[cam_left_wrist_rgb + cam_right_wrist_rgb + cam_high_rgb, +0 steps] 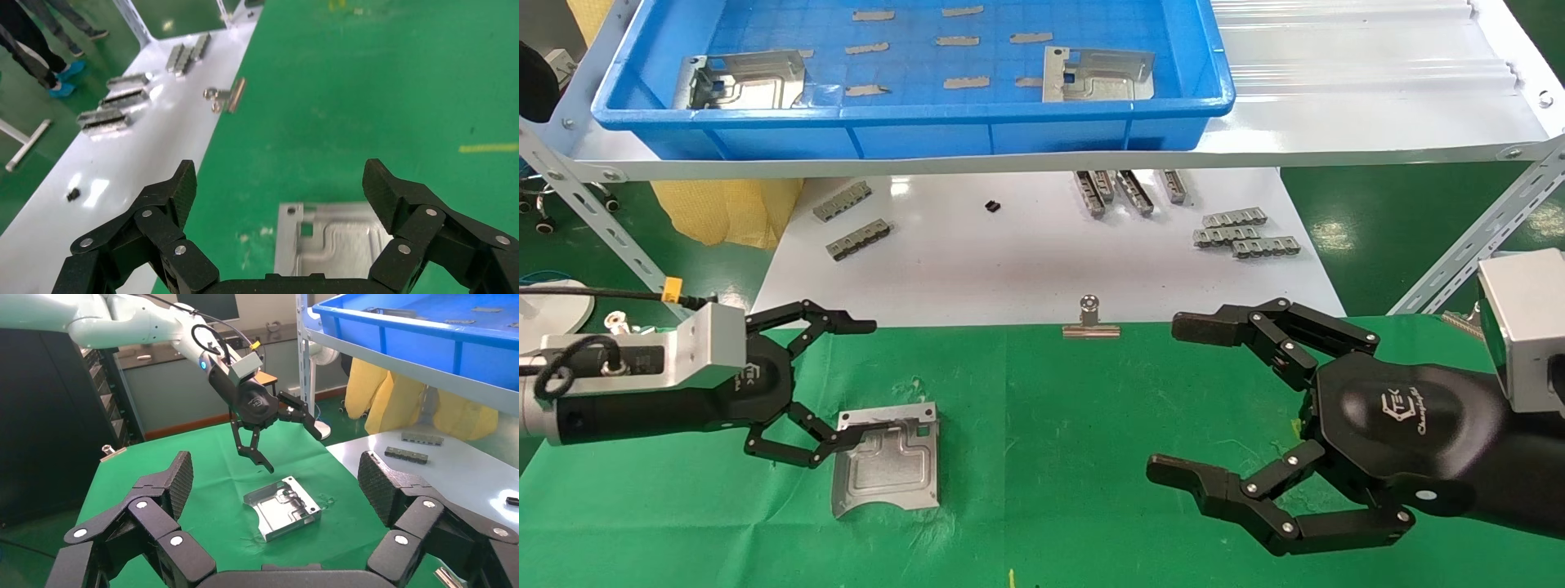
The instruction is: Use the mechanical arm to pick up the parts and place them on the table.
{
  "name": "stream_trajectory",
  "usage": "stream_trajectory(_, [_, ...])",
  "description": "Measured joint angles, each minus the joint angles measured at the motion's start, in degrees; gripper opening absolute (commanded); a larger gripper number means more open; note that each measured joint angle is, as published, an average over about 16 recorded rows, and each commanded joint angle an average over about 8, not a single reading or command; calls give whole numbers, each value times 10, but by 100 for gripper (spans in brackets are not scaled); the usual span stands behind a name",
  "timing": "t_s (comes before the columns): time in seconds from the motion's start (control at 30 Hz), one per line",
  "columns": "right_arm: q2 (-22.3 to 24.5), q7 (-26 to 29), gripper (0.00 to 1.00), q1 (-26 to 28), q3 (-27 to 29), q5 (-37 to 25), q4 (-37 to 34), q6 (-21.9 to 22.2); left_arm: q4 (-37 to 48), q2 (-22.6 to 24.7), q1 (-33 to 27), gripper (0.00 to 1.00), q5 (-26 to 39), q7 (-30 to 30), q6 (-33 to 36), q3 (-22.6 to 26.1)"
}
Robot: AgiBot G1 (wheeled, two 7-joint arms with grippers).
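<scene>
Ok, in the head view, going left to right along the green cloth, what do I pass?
Left pincer, open, above the cloth → sheet-metal part lying flat on the green table → binder clip at the cloth's far edge → right pincer, open.

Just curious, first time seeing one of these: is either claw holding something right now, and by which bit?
Nothing is held. The left gripper hangs open above the part on the table; the right gripper is open and empty.

Part (pixel 333 242) on the table, cut off by left wrist view's edge
</scene>
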Motion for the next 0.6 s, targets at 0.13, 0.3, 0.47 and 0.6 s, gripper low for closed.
stream_trajectory(0.13, [0, 0, 100, 0, 0, 0, 0, 0, -41, -10, 21, 100, -12, -33, -4, -19])
stream_trajectory(0.3, [0, 0, 100, 0, 0, 0, 0, 0, -94, -24, 48, 100, -27, -75, -9, -43])
stream_trajectory(0.47, [0, 0, 100, 0, 0, 0, 0, 0, -146, -37, 74, 100, -42, -117, -14, -67])
stream_trajectory(0.6, [0, 0, 100, 0, 0, 0, 0, 0, -188, -48, 96, 100, -54, -150, -18, -87])
